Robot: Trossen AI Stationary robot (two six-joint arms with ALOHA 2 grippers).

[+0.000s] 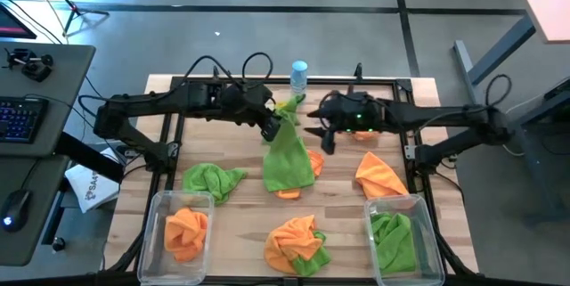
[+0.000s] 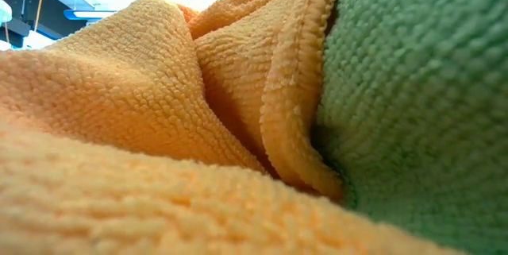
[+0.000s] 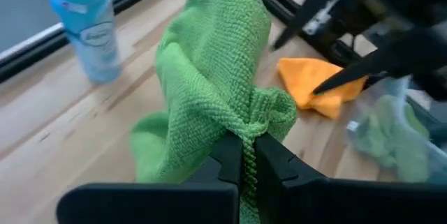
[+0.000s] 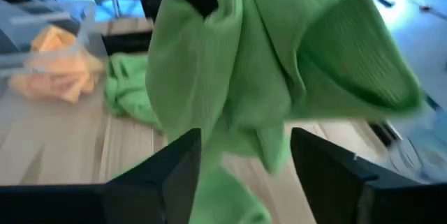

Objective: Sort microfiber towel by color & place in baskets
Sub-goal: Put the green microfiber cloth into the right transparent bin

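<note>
My left gripper (image 1: 272, 127) is raised over the middle of the table, shut on a green microfiber towel (image 1: 288, 157) that hangs from it. My right gripper (image 4: 241, 168) is open just right of that towel. Its fingers (image 4: 180, 165) stand on either side of the towel's upper part (image 4: 241, 182), and I cannot tell whether they touch it. Orange towels (image 1: 288, 194) show at the hanging towel's lower edge. Other towels lie loose on the table: a green one (image 1: 212, 180), an orange one (image 1: 378, 175), and an orange-and-green heap (image 1: 298, 241). My left gripper pinches a bunched fold (image 3: 248, 130) of the green towel between its two fingers, with several layers gathered there. The fingers come slanting down from the table's left. The towel hangs below the hold, loose and slack. I cannot tell whether its lower end (image 1: 289, 181) rests on the table.
The left basket (image 1: 160, 204) at the near edge holds an orange towel (image 1: 185, 230). The right basket (image 1: 419, 204) holds a green one (image 1: 394, 240). A white-and-blue bottle (image 1: 299, 74) stands at the far edge. Towels lying close to the lens (image 2: 198, 128) fill the low view.
</note>
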